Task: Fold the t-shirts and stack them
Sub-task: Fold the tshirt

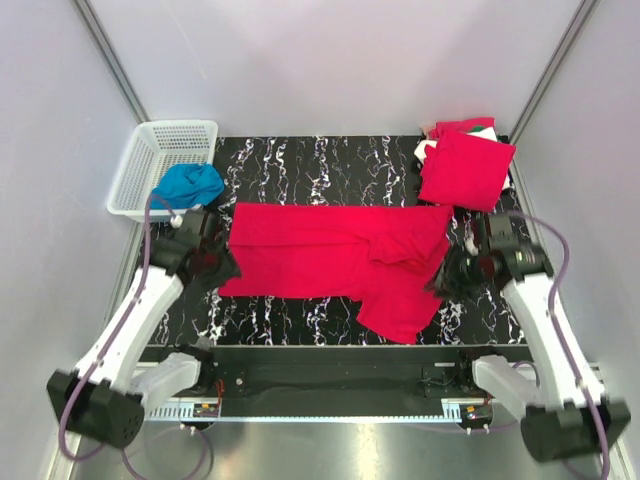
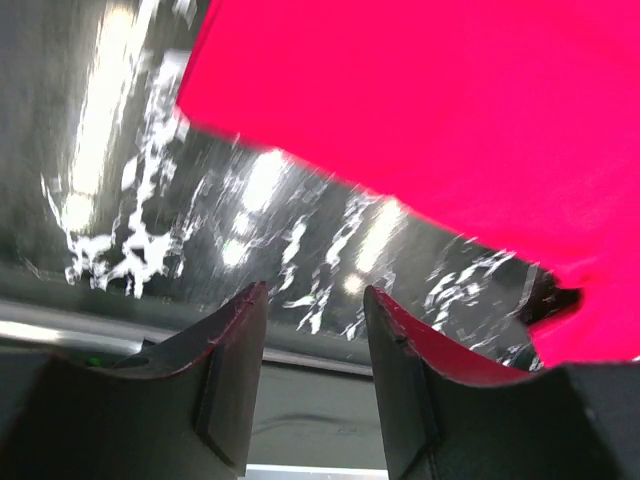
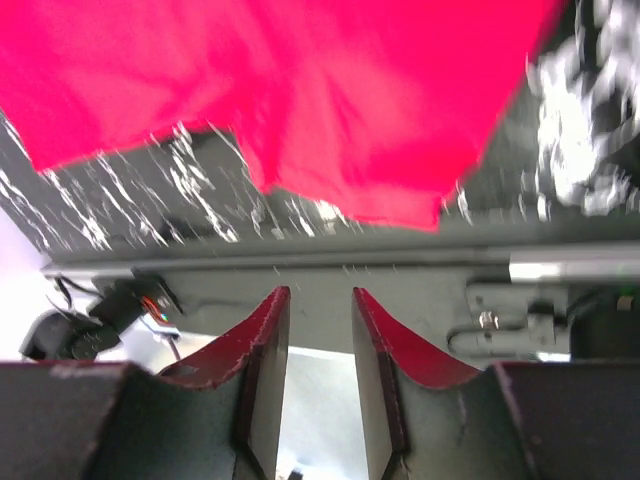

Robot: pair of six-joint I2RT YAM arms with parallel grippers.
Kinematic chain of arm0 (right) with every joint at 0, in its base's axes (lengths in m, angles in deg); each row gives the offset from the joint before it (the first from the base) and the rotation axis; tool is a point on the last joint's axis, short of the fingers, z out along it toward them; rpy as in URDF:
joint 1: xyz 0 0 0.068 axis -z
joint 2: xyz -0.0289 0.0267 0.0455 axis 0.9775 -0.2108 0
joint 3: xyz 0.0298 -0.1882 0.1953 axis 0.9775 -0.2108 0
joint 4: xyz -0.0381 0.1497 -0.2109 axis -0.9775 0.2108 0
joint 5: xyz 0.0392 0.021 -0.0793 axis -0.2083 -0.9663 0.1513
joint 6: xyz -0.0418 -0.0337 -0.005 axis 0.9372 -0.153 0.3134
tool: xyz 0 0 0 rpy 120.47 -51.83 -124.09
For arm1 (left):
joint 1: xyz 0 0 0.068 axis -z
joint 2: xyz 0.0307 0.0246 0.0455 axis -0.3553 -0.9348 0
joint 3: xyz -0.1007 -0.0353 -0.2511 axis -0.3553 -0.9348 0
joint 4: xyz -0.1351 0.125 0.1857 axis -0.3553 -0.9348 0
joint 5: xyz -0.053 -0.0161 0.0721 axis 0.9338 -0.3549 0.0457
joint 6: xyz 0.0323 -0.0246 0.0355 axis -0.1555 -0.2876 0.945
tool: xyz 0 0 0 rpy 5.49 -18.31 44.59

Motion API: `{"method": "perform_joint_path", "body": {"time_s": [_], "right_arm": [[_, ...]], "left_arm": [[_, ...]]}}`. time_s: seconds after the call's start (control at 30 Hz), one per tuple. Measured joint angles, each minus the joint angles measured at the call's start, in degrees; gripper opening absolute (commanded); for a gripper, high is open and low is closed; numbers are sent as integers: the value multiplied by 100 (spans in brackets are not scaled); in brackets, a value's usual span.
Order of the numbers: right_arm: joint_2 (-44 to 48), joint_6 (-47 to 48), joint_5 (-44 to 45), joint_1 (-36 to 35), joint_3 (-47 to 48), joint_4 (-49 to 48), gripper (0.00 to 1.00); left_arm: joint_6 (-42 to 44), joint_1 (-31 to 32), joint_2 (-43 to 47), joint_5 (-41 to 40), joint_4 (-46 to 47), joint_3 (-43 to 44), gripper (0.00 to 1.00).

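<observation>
Top external view: red t-shirt spread on the black marbled desk, a gripper at each end, both empty.
The shirt lies lengthwise across the middle of the desk, its right part bunched and doubled over, with one flap hanging toward the near edge. Left gripper sits at the shirt's left edge; in the left wrist view its jaws are apart with nothing between them, and the red cloth is just ahead. Right gripper is at the shirt's right edge; in the right wrist view its jaws are also apart and empty, and the cloth is ahead of the fingertips. Folded red t-shirt lies at the far right corner on top of a white and green garment. White basket beside the far left corner holds a blue cloth.
</observation>
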Motion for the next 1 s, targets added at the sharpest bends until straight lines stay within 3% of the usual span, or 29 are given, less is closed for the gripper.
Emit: {"method": "perform_joint_path", "body": {"time_s": [0.03,0.1,0.2,0.4,0.53,0.6,0.67,0.73,0.77,1.0], "right_arm": [[-341,92,98,0,295,-35,25],[-1421,256,245,0,1082,-337,0],[-2922,476,363,0,2048,-855,0],[-5143,820,627,0,3298,-1403,0],[-5974,1045,837,0,3987,-1401,0],[-6319,1110,901,0,4325,-1425,10],[-6664,1154,933,4,4701,-1392,10],[-7047,1215,946,22,5128,-1381,20],[-7204,1235,951,28,5316,-1362,22],[-8015,1351,986,164,5993,-1272,26]], "left_arm": [[92,0,-273,-44,7,271,47],[264,-4,-898,-114,116,955,34],[549,-31,-2302,-92,361,2107,0],[981,-37,-4911,-2,813,3563,0],[1158,-48,-5705,28,697,3993,0],[1215,-83,-5904,63,684,4205,0],[1276,-155,-6100,109,660,4492,0],[1351,-258,-6310,142,673,4813,9],[1392,-321,-6419,173,662,4983,19],[1576,-693,-7018,356,669,5759,29]]}}
